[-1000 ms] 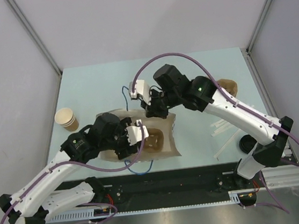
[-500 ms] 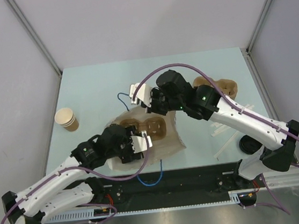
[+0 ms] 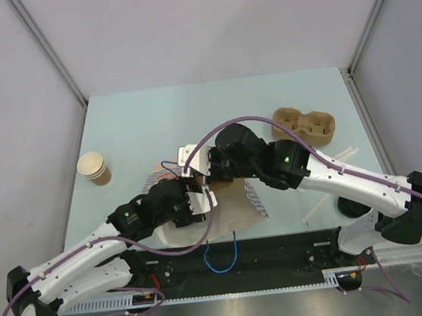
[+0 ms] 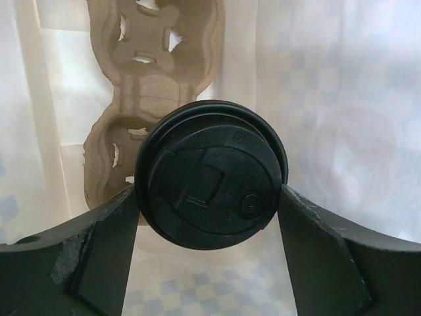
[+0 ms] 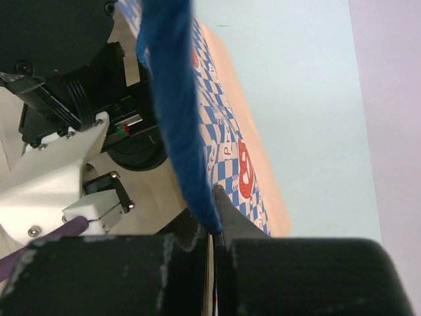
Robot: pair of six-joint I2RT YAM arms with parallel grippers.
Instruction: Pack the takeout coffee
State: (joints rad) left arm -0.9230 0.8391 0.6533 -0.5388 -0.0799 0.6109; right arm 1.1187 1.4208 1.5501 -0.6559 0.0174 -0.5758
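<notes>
In the left wrist view the takeout coffee [image 4: 210, 174] shows its round black lid between my left fingers [image 4: 99, 257]. My left gripper [image 4: 210, 260] is shut on it inside the white paper bag [image 4: 342, 99], in front of a pulp cup carrier [image 4: 158, 85] that lies in the bag. In the top view my left gripper [image 3: 197, 203] is in the bag's [image 3: 236, 212] mouth and the coffee is hidden. My right gripper [image 5: 214, 243] is shut on the bag's blue-checked rim [image 5: 230, 151] and blue handle [image 5: 174, 112]; it also shows in the top view [image 3: 202, 176].
A second pulp carrier [image 3: 303, 126] sits on the table at the back right. A stack of lidless brown cups [image 3: 94, 169] stands at the left. A loose black lid [image 3: 350, 205] and white sticks [image 3: 313, 184] lie at the right. A blue handle loop [image 3: 222, 259] hangs over the near edge.
The bag has been pulled toward the near edge and tipped. My left gripper with the coffee has gone into its mouth. My right arm moved nearer, uncovering the carrier on the table.
</notes>
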